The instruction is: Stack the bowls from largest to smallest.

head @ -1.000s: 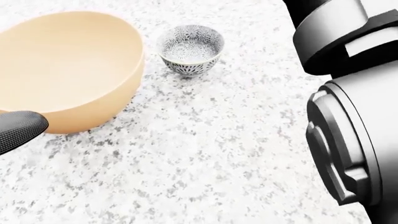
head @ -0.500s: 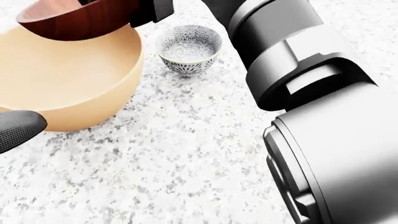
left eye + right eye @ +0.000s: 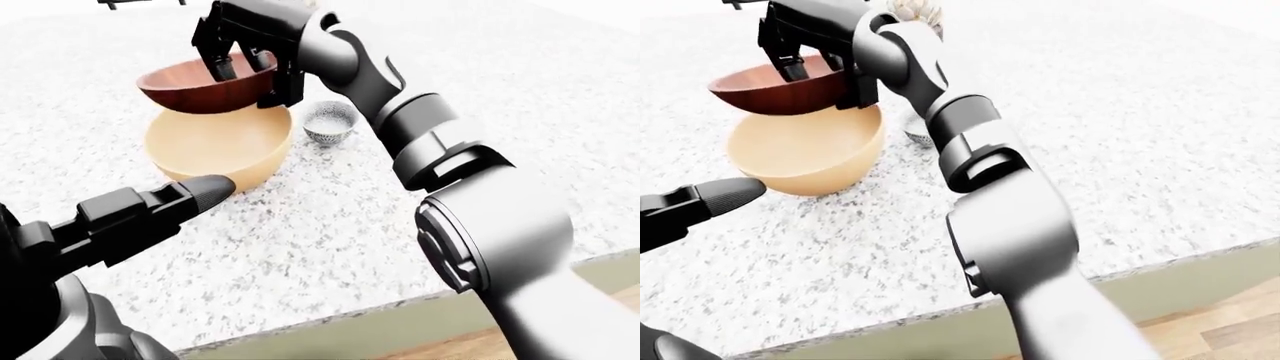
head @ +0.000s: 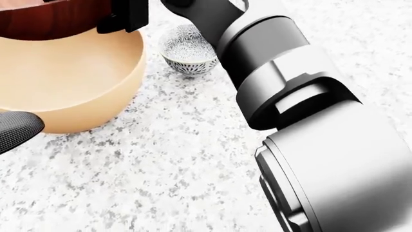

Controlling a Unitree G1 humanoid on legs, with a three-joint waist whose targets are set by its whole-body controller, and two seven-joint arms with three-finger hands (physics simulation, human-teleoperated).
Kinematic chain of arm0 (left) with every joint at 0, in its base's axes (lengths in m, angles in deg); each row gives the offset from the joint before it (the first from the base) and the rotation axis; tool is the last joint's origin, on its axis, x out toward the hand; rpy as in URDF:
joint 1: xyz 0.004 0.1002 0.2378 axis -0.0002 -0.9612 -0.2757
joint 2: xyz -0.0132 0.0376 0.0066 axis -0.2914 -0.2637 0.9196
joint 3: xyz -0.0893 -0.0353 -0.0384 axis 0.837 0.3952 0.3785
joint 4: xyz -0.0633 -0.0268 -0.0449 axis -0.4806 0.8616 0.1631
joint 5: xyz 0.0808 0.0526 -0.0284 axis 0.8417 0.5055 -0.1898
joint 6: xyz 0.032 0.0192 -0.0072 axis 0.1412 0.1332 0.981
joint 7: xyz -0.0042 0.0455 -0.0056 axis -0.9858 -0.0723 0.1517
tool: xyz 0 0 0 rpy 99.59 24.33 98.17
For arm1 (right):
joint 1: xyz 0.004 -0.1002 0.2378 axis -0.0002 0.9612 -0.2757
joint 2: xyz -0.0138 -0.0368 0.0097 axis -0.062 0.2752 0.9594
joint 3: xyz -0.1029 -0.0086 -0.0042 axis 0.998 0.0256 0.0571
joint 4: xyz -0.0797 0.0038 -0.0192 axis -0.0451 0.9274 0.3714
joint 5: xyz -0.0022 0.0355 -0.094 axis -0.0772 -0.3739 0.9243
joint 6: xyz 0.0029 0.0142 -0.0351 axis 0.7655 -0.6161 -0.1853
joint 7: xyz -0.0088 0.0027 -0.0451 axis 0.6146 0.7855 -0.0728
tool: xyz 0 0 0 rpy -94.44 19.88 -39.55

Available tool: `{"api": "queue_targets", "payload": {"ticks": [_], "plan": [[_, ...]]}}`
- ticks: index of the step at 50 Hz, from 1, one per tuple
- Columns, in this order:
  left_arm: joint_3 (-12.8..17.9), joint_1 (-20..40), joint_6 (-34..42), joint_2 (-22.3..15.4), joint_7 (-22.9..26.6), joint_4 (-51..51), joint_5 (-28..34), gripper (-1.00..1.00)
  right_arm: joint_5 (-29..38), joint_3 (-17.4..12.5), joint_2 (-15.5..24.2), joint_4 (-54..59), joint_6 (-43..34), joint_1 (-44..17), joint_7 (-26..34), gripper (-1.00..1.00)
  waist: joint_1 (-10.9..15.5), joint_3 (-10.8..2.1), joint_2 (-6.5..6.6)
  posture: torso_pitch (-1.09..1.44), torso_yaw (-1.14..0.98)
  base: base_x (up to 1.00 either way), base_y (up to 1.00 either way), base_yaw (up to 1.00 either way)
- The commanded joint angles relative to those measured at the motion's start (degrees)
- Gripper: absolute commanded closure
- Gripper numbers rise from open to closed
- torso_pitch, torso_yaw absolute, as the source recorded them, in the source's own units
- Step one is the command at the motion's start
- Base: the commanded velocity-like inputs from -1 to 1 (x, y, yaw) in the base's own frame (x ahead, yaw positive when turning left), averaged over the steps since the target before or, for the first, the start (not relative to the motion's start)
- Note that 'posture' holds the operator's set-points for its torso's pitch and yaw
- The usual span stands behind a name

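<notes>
Right hand [image 3: 245,56] gripping rim of dark red-brown wooden bowl [image 3: 205,86], fingers [image 3: 222,67] hooked inside, rest of hand outside on bowl's right edge. Red-brown bowl held in air directly above tan bowl [image 3: 220,146], bottom just over or touching tan rim, cannot tell which; roughly level, slight tilt. Tan bowl largest, upright on speckled white granite counter [image 3: 330,217], far left part of scene. Small patterned grey-white bowl [image 3: 329,122] upright on counter just right of tan bowl, apart from it, partly hidden by right forearm [image 4: 270,72] in head view. Right arm reaching from near right across to far left, big grey shoulder housing [image 3: 500,232] filling near right. Left hand [image 3: 150,214] low at near left, black textured fingertip [image 3: 212,187] pointing right, near tan bowl's near wall, close to it but contact unclear; holding nothing, fingers extended as far as visible. Counter edge visible near bottom of eye views, greenish cabinet face [image 3: 1180,281] below, wood floor [image 3: 1230,319] at near right corner. Some dark object at far top left edge of counter, too cropped to identify
</notes>
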Motion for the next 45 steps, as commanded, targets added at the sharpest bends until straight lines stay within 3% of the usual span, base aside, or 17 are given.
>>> {"api": "queue_targets", "payload": {"ticks": [1, 13, 45], "plan": [[-0.03, 1.03, 0.01, -0.37, -0.4, -0.59, -0.03, -1.0, -3.0, -0.89, 0.67, -2.87, 0.76, -2.5, -1.47, 1.0, -0.01, -1.66, 0.41, 0.0, 0.0, 0.0, 0.0, 0.0], [-0.4, 0.87, -0.26, -0.08, -0.36, -0.59, 0.39, -1.0, -8.63, -0.93, -0.28, -3.68, 1.19, -1.03, -0.13, 1.0, 0.0, -1.79, 0.4, 0.0, 0.0, 0.0, 0.0, 0.0], [-0.22, 0.57, -0.2, -0.35, -0.73, -0.59, -0.25, -1.0, -3.93, 1.31, -0.4, -3.77, 3.63, 1.64, 0.72, 1.0, -0.05, -1.91, 0.49, 0.0, 0.0, 0.0, 0.0, 0.0]]}}
